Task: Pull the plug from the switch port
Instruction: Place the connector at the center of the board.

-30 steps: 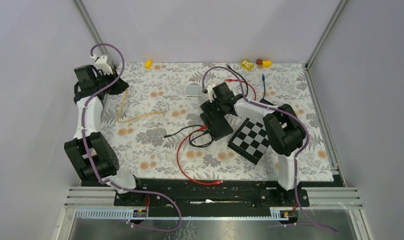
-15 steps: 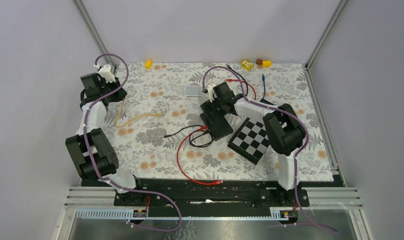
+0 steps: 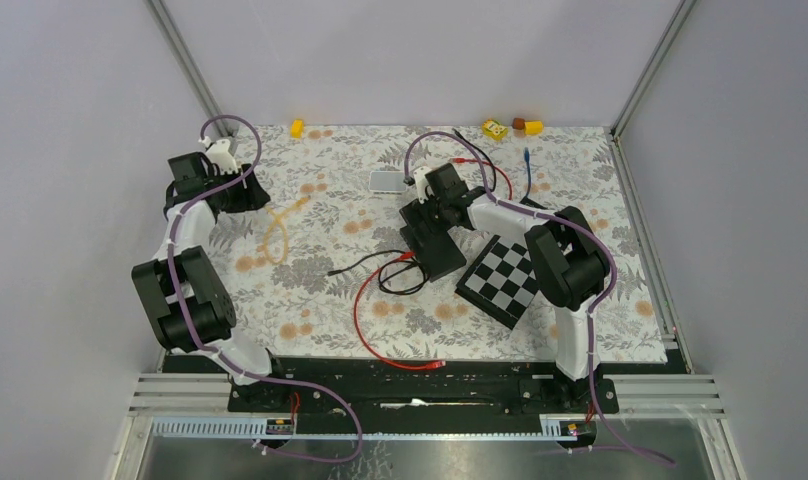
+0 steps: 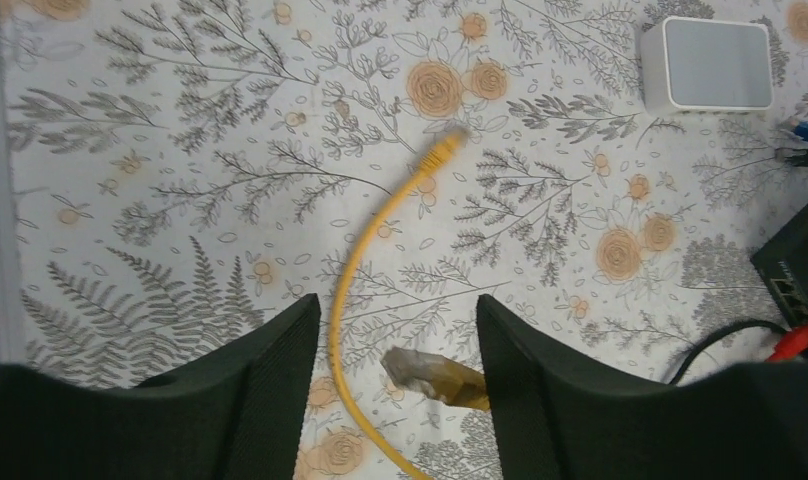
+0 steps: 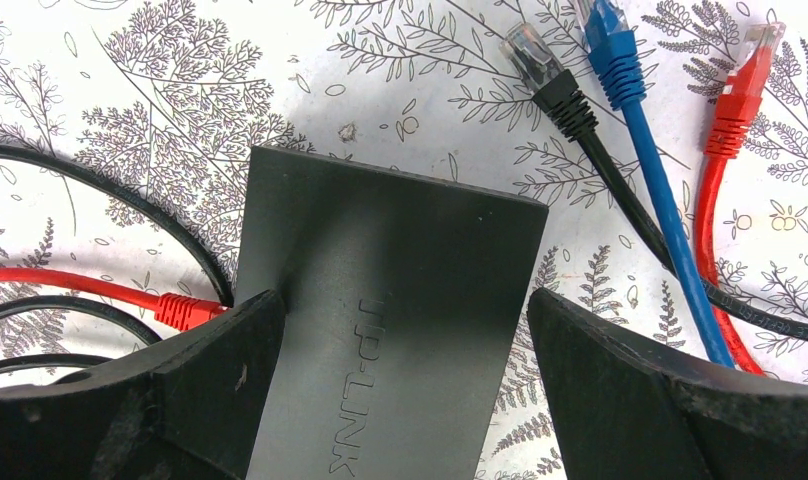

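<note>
The black switch lies mid-table on the flowered cloth. My right gripper is open and straddles the switch. Its left finger is at the switch's edge, and its right finger stands off with cloth showing between. A red plug and a black cable meet the switch's left side. My left gripper is open at the far left. Between its fingers a yellow plug hangs blurred near the right finger, ungripped. Its yellow cable curls on the cloth as a loop.
A white box sits behind the switch and a checkerboard to its right. Loose black, blue and red plugs lie beyond the switch. A red cable trails toward the near edge. Small yellow items line the back.
My left gripper has opened and moved down; the yellow cable, stretched out before, now lies curled in a loop. The right arm and the switch have not moved.
</note>
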`<state>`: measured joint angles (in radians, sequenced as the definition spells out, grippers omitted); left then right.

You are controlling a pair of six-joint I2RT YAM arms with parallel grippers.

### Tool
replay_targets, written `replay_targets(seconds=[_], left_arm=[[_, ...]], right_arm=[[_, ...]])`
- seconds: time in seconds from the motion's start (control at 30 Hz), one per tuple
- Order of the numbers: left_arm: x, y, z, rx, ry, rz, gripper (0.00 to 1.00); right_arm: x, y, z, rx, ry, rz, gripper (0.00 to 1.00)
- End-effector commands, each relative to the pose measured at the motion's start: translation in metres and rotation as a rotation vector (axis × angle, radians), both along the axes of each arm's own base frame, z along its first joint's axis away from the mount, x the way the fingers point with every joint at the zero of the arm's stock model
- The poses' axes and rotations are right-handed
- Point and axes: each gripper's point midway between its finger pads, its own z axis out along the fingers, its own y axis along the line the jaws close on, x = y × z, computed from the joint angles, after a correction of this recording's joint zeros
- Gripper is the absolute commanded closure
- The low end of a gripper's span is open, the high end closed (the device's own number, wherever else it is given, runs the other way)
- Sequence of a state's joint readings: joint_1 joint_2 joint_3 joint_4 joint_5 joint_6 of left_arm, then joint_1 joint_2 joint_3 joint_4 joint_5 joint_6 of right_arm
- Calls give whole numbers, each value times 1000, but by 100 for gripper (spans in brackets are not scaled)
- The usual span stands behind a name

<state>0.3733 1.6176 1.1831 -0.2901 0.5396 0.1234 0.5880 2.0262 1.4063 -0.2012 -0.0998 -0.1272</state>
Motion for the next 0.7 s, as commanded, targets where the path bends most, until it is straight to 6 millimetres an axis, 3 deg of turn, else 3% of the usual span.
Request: replay_targets(seconds=[0.0, 0.67], left_arm=[[5, -5, 12, -29, -33, -38, 36], [19, 23, 2, 24, 8, 98, 24]], right_arm=[[-10, -16, -25, -86, 66, 7, 2], [-10, -18, -28, -89, 77, 7, 2]])
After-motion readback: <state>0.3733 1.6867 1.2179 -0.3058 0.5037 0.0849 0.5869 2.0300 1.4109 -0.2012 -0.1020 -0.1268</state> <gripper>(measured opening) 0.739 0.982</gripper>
